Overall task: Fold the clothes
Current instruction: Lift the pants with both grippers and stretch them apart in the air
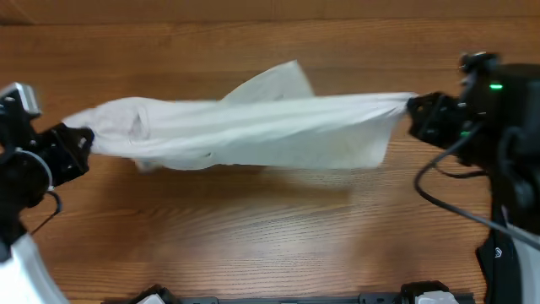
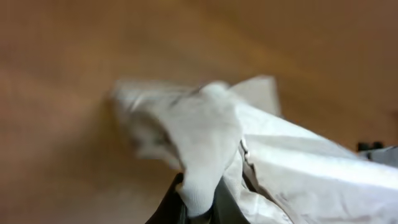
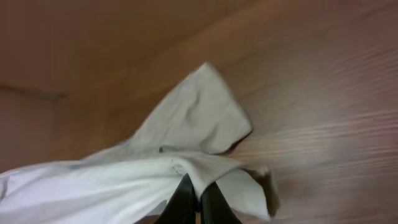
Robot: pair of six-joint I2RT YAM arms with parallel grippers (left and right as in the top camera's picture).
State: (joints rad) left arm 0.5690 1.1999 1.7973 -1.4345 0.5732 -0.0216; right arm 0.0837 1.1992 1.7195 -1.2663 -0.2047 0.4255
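Observation:
The cream shorts (image 1: 253,127) hang stretched between my two grippers above the wooden table, drawn taut from left to right, with one corner sticking up toward the far side. My left gripper (image 1: 83,139) is shut on the left end of the shorts; in the left wrist view the cloth (image 2: 205,143) bunches out of the jaws (image 2: 198,208). My right gripper (image 1: 413,110) is shut on the right end; in the right wrist view the jaws (image 3: 198,202) pinch a fold of the shorts (image 3: 186,134), and a loose flap hangs beside them.
The wooden table (image 1: 270,236) runs under the shorts on all sides. Arm bases and cables stand at the left (image 1: 21,169) and right (image 1: 498,152) edges, and dark fixtures (image 1: 422,294) line the front edge.

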